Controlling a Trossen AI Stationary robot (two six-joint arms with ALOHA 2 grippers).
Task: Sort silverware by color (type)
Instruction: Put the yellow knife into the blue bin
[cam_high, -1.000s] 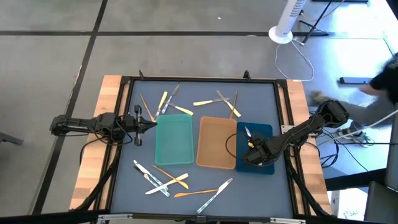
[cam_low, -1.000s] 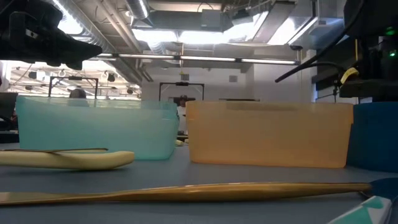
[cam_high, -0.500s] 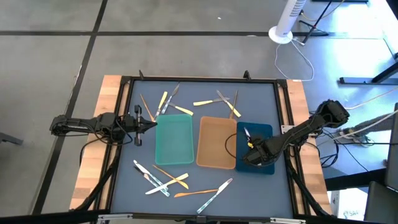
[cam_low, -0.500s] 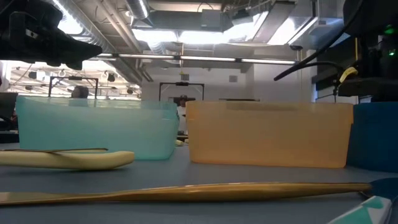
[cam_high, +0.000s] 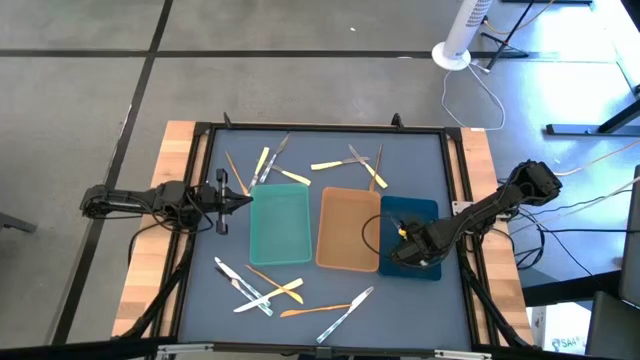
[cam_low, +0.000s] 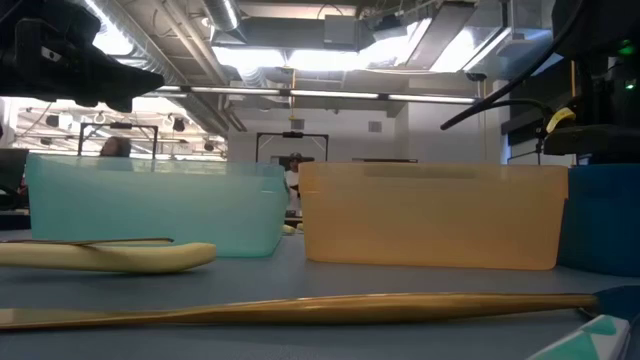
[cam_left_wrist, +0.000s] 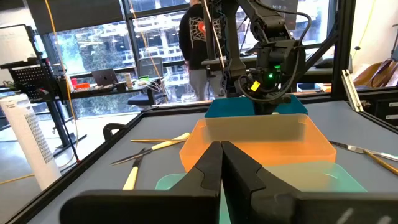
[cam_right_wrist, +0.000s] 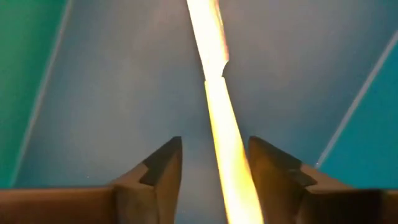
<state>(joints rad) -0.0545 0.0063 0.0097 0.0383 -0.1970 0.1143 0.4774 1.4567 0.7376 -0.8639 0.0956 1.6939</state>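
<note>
— What has changed?
— My right gripper (cam_right_wrist: 211, 163) has spread its fingers; the yellow-handled utensil (cam_right_wrist: 219, 99) now lies loose between them in the dark-blue tray (cam_high: 425, 212).
— Your left gripper (cam_high: 243, 200)?
— Clenched, beside the teal tray (cam_high: 280, 226).

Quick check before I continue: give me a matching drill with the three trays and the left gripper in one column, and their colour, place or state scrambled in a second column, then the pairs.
Things:
1. Left-hand tray
2. Middle tray
3. Right-hand tray
4. Left gripper

Descriptions:
A. Dark blue, with the right gripper over it
B. Fingers shut, beside the teal tray's left edge
C. Teal, nothing seen inside
D. Tan, nothing seen inside

Pairs: 1-C, 2-D, 3-A, 4-B
</note>
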